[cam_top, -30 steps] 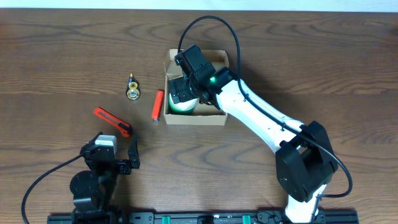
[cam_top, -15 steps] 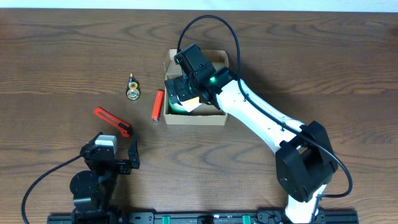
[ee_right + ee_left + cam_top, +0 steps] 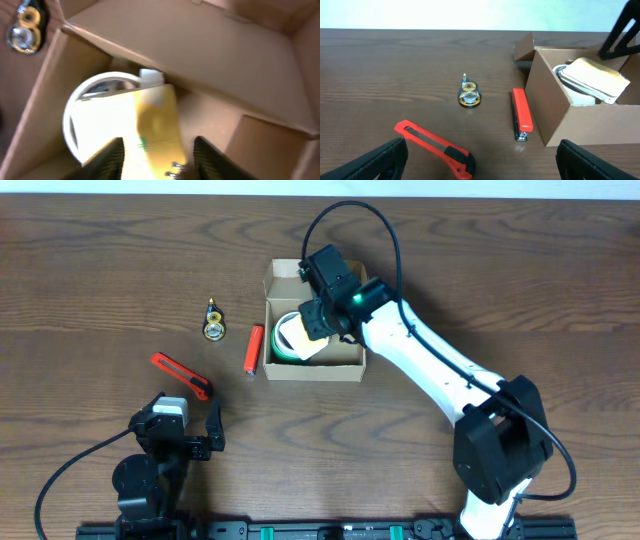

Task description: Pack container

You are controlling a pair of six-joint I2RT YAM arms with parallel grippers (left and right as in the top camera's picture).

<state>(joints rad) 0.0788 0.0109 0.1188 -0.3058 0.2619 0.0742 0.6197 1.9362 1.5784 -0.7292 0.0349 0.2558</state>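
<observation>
The container (image 3: 312,370) is a tan cardboard box with its flap open, at mid-table; its wall (image 3: 590,125) also shows at the right of the left wrist view. Inside lies a white tape roll (image 3: 284,340) (image 3: 95,115) with a yellow pad (image 3: 308,340) (image 3: 597,80) (image 3: 160,125) leaning across it. My right gripper (image 3: 316,315) (image 3: 159,160) hovers above the box's inside (image 3: 200,45), its fingers closing on either side of the pad. My left gripper (image 3: 187,435) (image 3: 485,167) rests wide open near the front left, holding nothing.
A red utility knife (image 3: 180,374) (image 3: 432,147) lies just ahead of the left gripper. A red stapler (image 3: 254,348) (image 3: 521,112) lies against the box's left side. Farther left sits a small gold-coloured object (image 3: 212,322) (image 3: 469,95).
The right gripper has moved slightly to the right over the box and is closing on the yellow pad on the tape roll. The left arm has not moved.
</observation>
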